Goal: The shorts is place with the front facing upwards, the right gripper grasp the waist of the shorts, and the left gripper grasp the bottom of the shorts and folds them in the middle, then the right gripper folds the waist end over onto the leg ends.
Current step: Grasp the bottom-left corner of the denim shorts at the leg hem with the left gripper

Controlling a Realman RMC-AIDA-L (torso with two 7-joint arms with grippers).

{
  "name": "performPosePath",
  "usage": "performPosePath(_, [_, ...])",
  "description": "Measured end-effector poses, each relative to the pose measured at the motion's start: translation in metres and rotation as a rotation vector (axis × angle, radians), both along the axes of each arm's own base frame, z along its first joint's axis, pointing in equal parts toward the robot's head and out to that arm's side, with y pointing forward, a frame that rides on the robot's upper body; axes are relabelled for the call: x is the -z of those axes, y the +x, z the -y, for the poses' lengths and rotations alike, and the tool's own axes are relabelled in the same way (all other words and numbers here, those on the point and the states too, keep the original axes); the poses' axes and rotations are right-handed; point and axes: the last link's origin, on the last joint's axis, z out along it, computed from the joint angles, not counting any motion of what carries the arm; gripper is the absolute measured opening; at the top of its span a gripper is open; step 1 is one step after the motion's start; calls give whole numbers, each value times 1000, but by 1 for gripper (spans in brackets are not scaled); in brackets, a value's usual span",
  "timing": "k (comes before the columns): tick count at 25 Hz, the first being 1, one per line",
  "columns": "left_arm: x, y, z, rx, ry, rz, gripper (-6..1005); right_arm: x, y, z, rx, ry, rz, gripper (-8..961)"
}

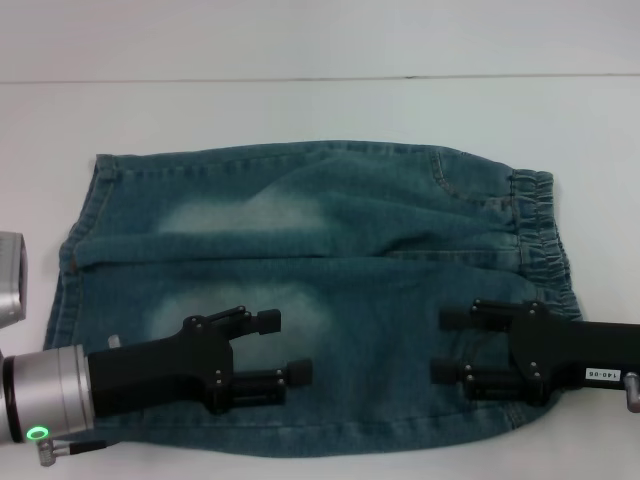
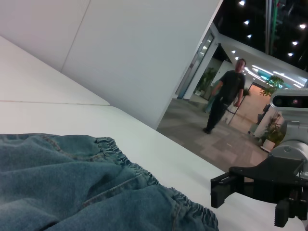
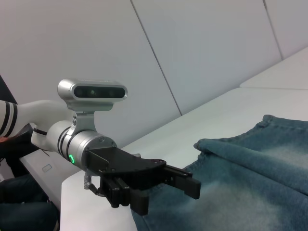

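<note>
The blue-green denim shorts (image 1: 330, 250) lie flat, front up, on the white table. The ruffled waist end (image 1: 545, 230) points right and the leg ends (image 1: 85, 235) point left. My left gripper (image 1: 285, 346) hovers open over the near leg, fingertips toward the middle. Also open, my right gripper (image 1: 446, 345) hangs over the near part of the waist end, just inside the elastic band. Neither holds cloth. The left wrist view shows the waistband (image 2: 120, 161) and both of the right gripper's fingers (image 2: 221, 190). The right wrist view shows the left gripper (image 3: 168, 197) above the leg hem (image 3: 216, 144).
The white table (image 1: 320, 110) reaches back to a pale wall. Bare table lies behind and to both sides of the shorts. A silver camera housing (image 1: 10, 280) shows at the left edge. In the left wrist view a person (image 2: 226, 96) walks far off in a hall.
</note>
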Motion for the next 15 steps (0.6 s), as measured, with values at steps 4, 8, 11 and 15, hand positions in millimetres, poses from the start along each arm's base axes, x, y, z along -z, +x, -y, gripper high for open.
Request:
performPosePath(4, [0,0,0,0,0,1,904,1,-1,-1,0,0,0,806])
performPosePath(8, [1,0,1,-6,1,2,904,3,-3,-1,-2,0,-4,806])
performPosePath(11, [1,0,1,-7,3,4,904,5,-4,-2,0,2,-3,806])
performPosePath(15, [-4,-3,0,-25,-3,-5,904,6,-3,-1,4,3,-3,807])
